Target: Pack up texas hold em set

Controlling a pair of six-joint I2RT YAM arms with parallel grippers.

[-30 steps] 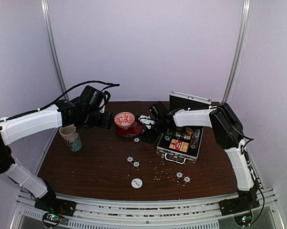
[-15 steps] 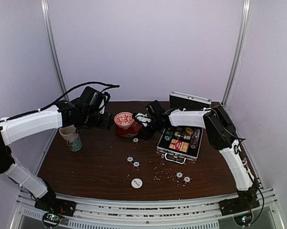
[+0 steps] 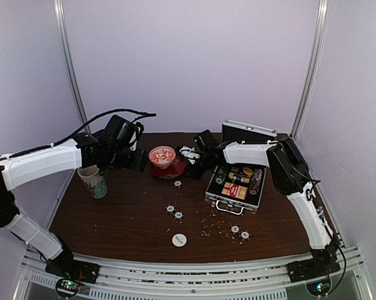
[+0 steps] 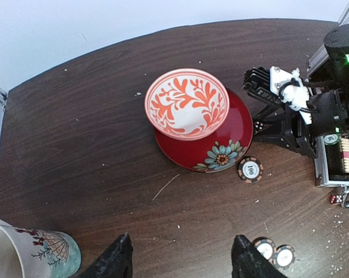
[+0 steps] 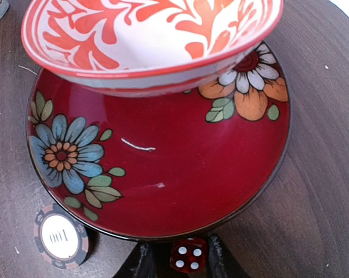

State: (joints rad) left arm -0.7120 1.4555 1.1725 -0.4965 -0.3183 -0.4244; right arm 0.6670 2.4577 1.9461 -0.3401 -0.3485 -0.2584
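Note:
The silver case [image 3: 248, 132] lies open at the right, with the red-yellow card box [image 3: 234, 189] and chips in it. My right gripper [image 5: 182, 262] is low at the saucer's [image 5: 163, 174] near edge, its fingers close on both sides of a tiny red die [image 5: 189, 256]. Next to the saucer lies a "100" chip [image 5: 61, 236]. Two chips [image 3: 174, 212] lie mid-table and another pair [image 3: 240, 232] in front of the case. The white disc [image 3: 179, 239] rests near the front. My left gripper [image 4: 183, 260] hangs open over bare wood, nothing between its fingers.
A red-white bowl [image 4: 186, 104] stands on the red flowered saucer [image 4: 221, 145] at the table's middle back. A patterned paper cup [image 3: 93, 180] is at the left under my left arm. Crumbs are scattered near the case's handle. More red dice [image 4: 335, 198] lie by the case's corner.
My right gripper has stayed about the saucer's edge and its jaws have narrowed round the red die. The left arm has stayed still.

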